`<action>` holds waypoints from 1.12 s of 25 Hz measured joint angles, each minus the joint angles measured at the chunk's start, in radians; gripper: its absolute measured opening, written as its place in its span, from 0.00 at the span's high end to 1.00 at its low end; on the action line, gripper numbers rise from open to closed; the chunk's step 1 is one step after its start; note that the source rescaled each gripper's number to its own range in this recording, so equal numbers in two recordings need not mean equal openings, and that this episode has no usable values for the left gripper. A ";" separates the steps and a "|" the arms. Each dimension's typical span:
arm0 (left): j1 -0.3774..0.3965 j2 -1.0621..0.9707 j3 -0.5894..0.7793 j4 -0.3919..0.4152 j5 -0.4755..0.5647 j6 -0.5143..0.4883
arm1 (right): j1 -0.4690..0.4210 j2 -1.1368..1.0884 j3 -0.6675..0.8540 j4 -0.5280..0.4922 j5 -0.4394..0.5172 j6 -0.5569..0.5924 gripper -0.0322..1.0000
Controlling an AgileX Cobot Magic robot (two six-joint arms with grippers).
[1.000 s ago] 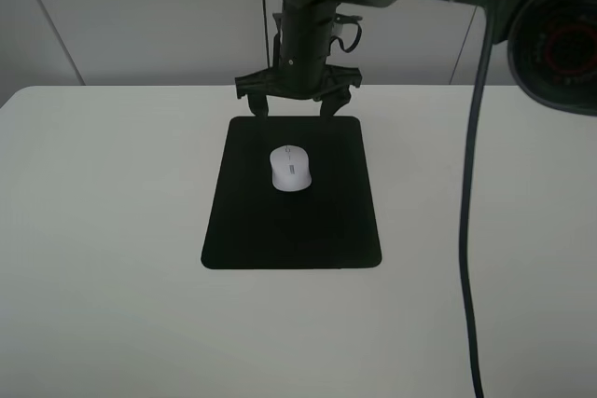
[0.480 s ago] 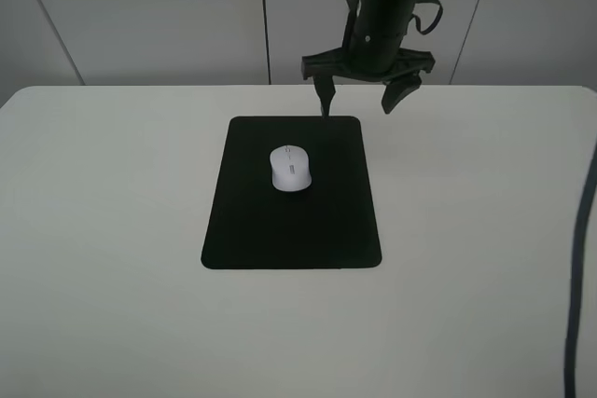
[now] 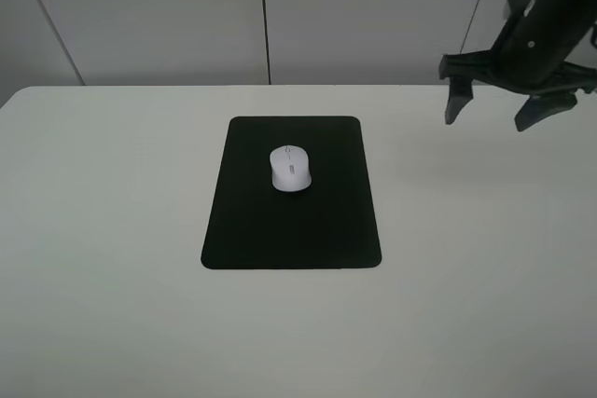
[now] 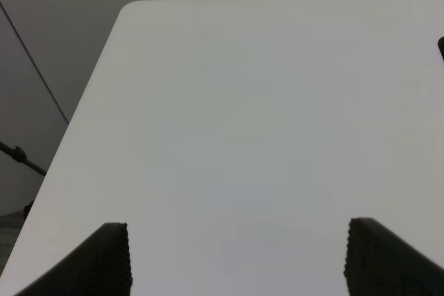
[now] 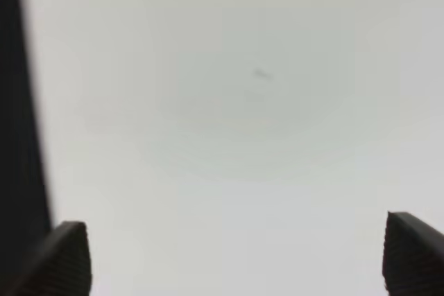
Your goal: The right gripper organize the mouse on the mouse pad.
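Note:
The white mouse (image 3: 290,168) lies on the black mouse pad (image 3: 292,221), in its far half, near the middle of the table. My right gripper (image 3: 494,111) hangs open and empty in the air at the far right, well apart from the pad. In the right wrist view its two fingertips (image 5: 66,254) frame bare table, with the mouse pad's edge (image 5: 17,123) at one side. My left gripper (image 4: 239,258) is open over bare table in the left wrist view and is out of the high view.
The white table (image 3: 112,230) spreads around the pad. Its far left corner (image 4: 128,8) shows in the left wrist view. A pale wall (image 3: 168,16) stands behind the table.
My right gripper has swung from just behind the pad's far edge to the far right of the table, staying open. The mouse and pad have not moved.

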 joint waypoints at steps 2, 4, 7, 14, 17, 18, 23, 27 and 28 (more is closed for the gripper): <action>0.000 0.000 0.000 0.000 0.000 0.000 | -0.043 -0.080 0.058 -0.015 -0.001 -0.003 0.01; 0.000 0.000 0.000 0.000 0.000 0.000 | -0.077 -0.160 0.113 -0.031 -0.007 -0.003 0.01; 0.000 0.000 0.000 0.000 0.000 0.000 | -0.110 -0.293 0.178 -0.047 -0.023 -0.003 0.01; 0.000 0.000 0.000 0.000 0.000 0.000 | -0.100 -0.592 0.294 -0.080 -0.033 -0.005 0.01; 0.000 0.000 0.000 0.000 0.000 0.000 | -0.070 -0.717 0.344 -0.083 -0.030 -0.024 0.01; 0.000 0.000 0.000 0.000 0.000 0.000 | -0.060 -0.763 0.360 -0.084 -0.026 -0.027 0.01; 0.000 0.000 0.000 0.000 0.000 0.000 | 0.005 -0.987 0.434 -0.085 0.016 -0.030 0.01; 0.000 0.000 0.000 0.000 0.000 0.000 | 0.050 -1.176 0.479 -0.085 0.063 -0.032 0.01; 0.000 0.000 0.000 0.000 0.000 0.000 | 0.057 -1.216 0.492 -0.085 0.076 -0.041 0.01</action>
